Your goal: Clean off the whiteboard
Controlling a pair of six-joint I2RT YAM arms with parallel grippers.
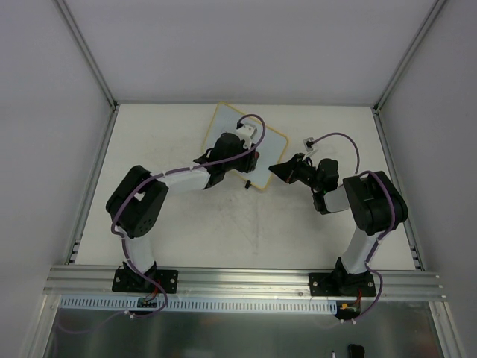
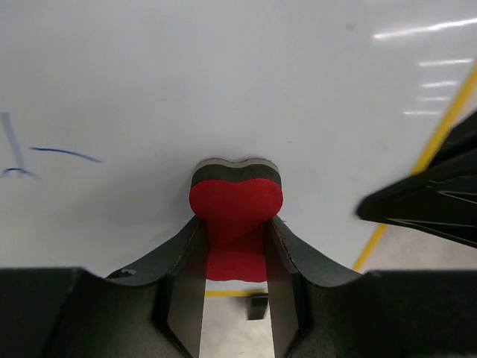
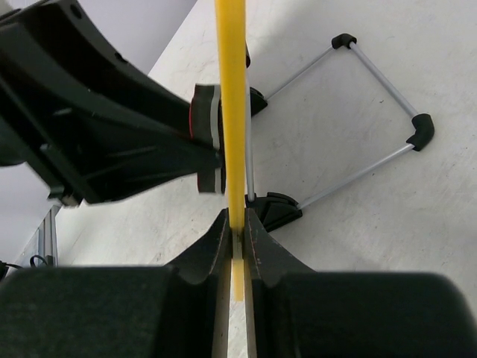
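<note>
Worktop: white [image 1: 223,231], walled on three sides, with the arm bases at its near edge and the whiteboard [image 1: 223,123] toward the middle of its far edge.
Risk, slipping frame: the right jaws pinched only the thin yellow frame [image 3: 231,89], so a hard wipe would likely twist the board out of them.
Risk, tipping: a push from the eraser [image 2: 235,205] in the left jaws could shove the board back over its wire stand [image 3: 419,131].
Risk, missed ink: blue strokes [image 2: 63,153] sat well to one side of the eraser, so a short pass would probably leave them.
Right jaws: clenched on the board's edge, with the frame running straight between them.
Left jaws: grasping the red heart-shaped eraser, its dark pad against the white face.
Board to jaws: held edge-on by the right and faced by the left; it leaned back rather than standing upright.
</note>
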